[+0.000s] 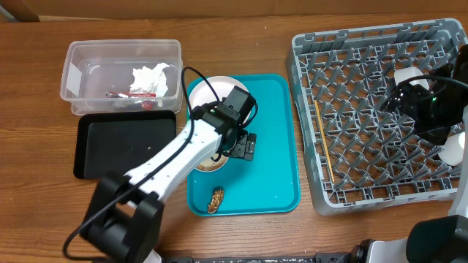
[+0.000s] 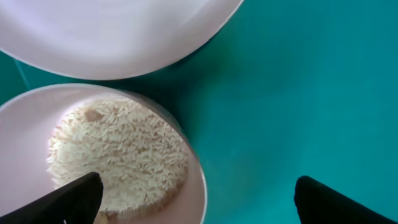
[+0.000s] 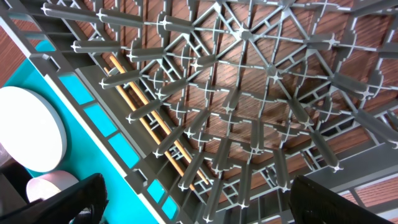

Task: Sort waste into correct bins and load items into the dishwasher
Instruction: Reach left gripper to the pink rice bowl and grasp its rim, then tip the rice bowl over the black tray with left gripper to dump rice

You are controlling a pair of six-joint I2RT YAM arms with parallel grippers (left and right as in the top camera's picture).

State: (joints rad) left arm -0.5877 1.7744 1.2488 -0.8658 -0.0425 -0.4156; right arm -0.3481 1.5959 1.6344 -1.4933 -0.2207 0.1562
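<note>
The cream bowl (image 2: pixel 118 149) holds white rice grains and stands on the teal tray next to the white plate (image 2: pixel 112 31). My left gripper (image 2: pixel 199 199) is open, with one finger over the rice and the other over the tray beyond the bowl's rim. In the overhead view the left gripper (image 1: pixel 241 146) covers most of the bowl (image 1: pixel 208 164) and plate (image 1: pixel 219 82). A brown scrap (image 1: pixel 216 199) lies on the tray. The napkin (image 1: pixel 152 79) and wrapper (image 1: pixel 131 95) lie in the clear tub (image 1: pixel 73 73). My right gripper (image 3: pixel 199 199) is open and empty above the grey rack (image 1: pixel 314 109), where the chopsticks (image 3: pixel 149 124) lie.
The black tray (image 1: pixel 95 146) sits in front of the clear tub. The teal tray (image 1: pixel 278 146) lies between the bins and the rack. White dishes (image 1: pixel 407 75) show in the rack beside the right arm, another at its right edge (image 1: pixel 453 150).
</note>
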